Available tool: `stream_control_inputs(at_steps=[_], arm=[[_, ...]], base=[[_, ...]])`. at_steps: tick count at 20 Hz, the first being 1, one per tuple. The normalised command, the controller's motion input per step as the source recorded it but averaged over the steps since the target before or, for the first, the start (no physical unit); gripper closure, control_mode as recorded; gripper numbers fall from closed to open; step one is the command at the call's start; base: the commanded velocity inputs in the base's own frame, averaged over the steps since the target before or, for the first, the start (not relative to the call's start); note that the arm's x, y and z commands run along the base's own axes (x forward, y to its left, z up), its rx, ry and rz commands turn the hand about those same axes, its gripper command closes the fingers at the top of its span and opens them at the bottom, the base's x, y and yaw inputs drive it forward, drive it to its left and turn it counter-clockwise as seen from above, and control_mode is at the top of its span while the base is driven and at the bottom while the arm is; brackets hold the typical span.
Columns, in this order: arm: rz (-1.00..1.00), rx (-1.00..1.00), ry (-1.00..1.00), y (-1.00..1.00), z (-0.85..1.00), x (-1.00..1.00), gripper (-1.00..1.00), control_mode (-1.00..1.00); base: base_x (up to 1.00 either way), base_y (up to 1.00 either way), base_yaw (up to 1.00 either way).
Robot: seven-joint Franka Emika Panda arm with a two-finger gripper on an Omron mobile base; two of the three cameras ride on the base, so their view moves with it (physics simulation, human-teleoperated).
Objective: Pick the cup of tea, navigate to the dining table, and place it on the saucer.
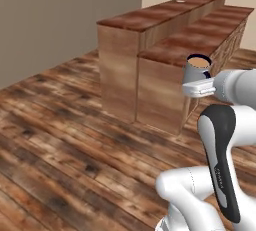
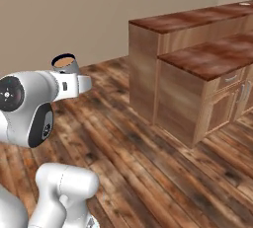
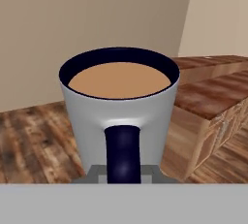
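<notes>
The cup of tea (image 1: 196,67), a grey mug with a dark rim and light-brown liquid, is held upright in the air with my gripper (image 1: 196,82) shut on it. In the hand view the cup of tea (image 3: 121,106) sits close up, its dark handle facing the camera, and my gripper (image 3: 123,175) clasps the handle. From the right base view the cup of tea (image 2: 65,64) rides above my gripper (image 2: 69,77). The dining table (image 1: 165,13) stretches away ahead, with the saucer (image 1: 180,0) a small white spot near its far end. The saucer (image 2: 244,4) also shows at the far right.
A lower wooden cabinet counter (image 1: 200,40) with drawers (image 2: 228,80) stands against the near side of the table. A beige wall (image 1: 55,20) runs along the left. Open plank floor (image 1: 70,140) lies between me and the furniture.
</notes>
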Motion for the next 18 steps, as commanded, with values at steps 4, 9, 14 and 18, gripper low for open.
stream_control_inputs(at_steps=[4, 9, 14, 18], arm=[[0.0, 0.0, 0.0, 0.0, 0.0, 0.0, 1.0, 1.0], [0.0, 0.0, 0.0, 0.0, 0.0, 0.0, 1.0, 1.0], [0.0, 0.0, 0.0, 0.0, 0.0, 0.0, 1.0, 1.0], [0.0, 0.0, 0.0, 0.0, 0.0, 0.0, 1.0, 1.0]], base=[[1.0, 1.0, -0.16], [0.99, 1.0, -0.16], [0.94, 1.0, -0.17], [0.93, 1.0, -0.18]])
